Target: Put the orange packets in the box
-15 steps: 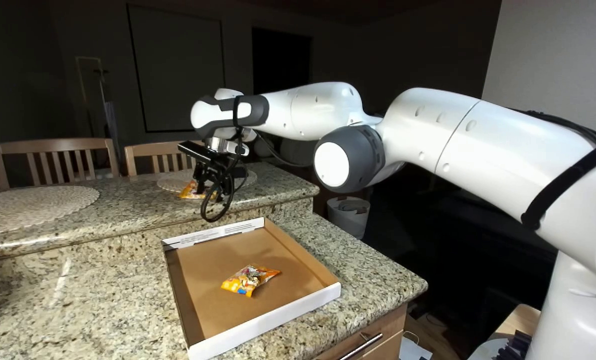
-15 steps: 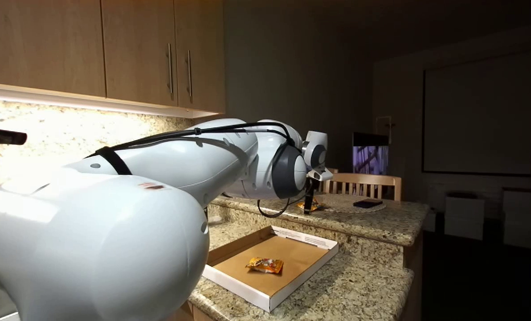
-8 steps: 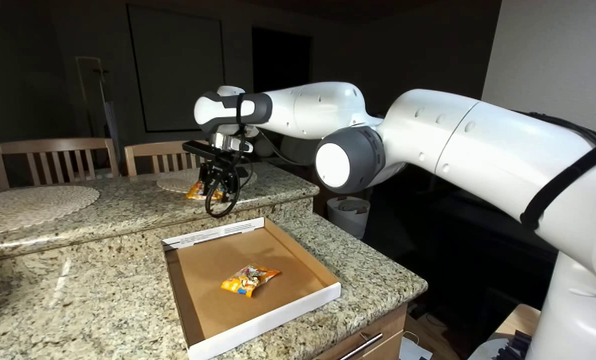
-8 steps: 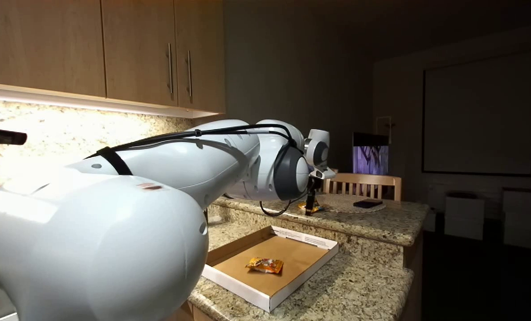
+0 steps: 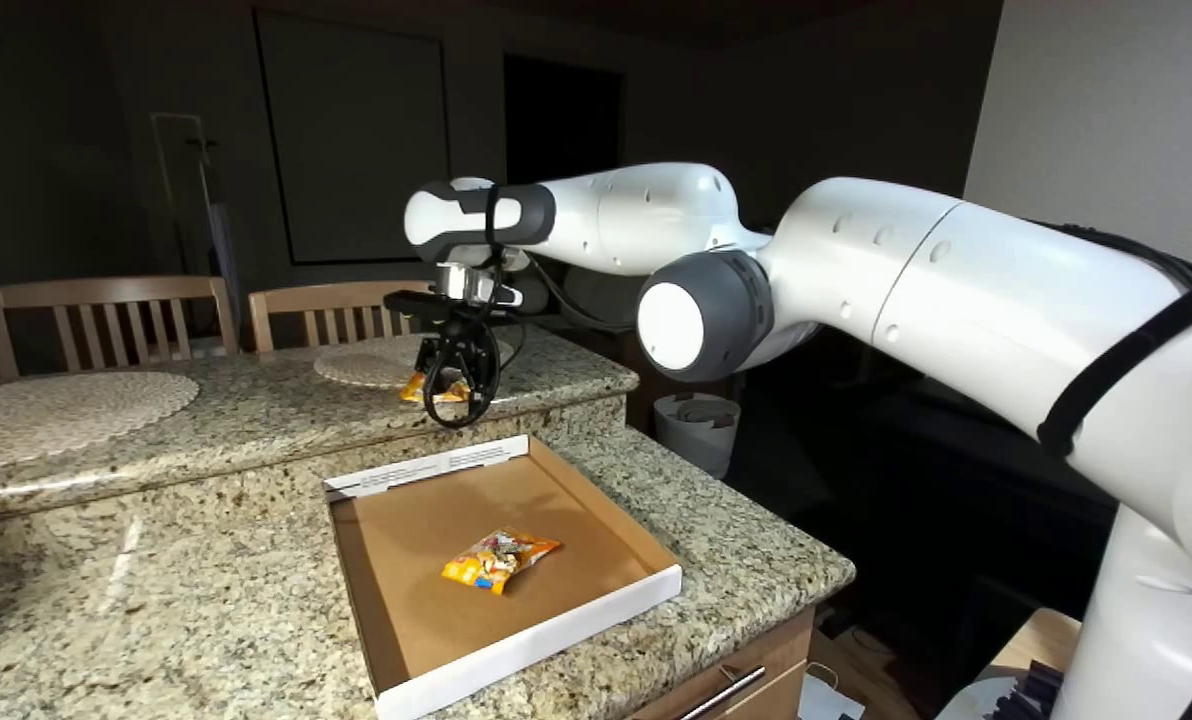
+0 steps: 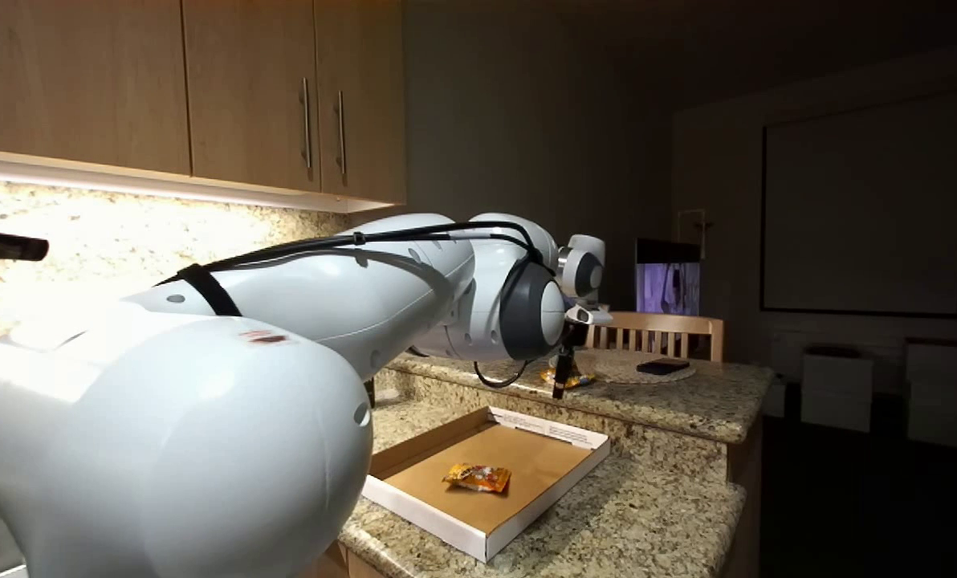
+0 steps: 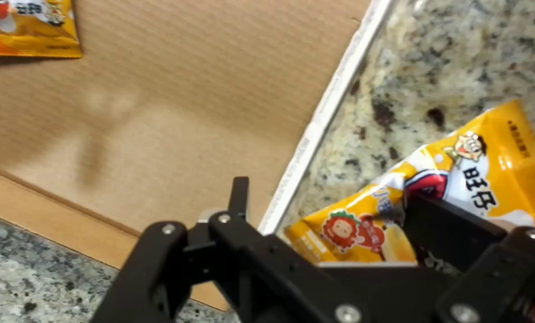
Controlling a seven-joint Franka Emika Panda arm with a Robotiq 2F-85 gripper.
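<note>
Currently, your black two-fingered tool (image 7: 324, 193) stands spread at a small, crinkly orange-yellow packet (image 7: 433, 179)

Your tool is released, its fingers wide apart. In the wrist view, one finger crosses the middle of that packet; whether it presses on the shiny wrapper or only passes in front of it, you can't quite tell from this angle. The other finger shows against the brown floor of the wide, shallow cardboard box (image 5: 531, 645), close to its white-edged wall.

That packet lies outside the box, on the raised speckled granite tabletop (image 5: 256, 410), near the front edge and beyond the box's far wall. In both exterior views, you can see a second orange-yellow packet (image 5: 501, 560) lying inside the box, around the middle of its floor. The box sits on the lower granite tabletop (image 5: 206, 600), near the step.

Up on the raised level, you have a pale, round woven mat (image 5: 356, 365) just beside the outer packet, with a dark, flat object (image 6: 663, 366) on it.
</note>
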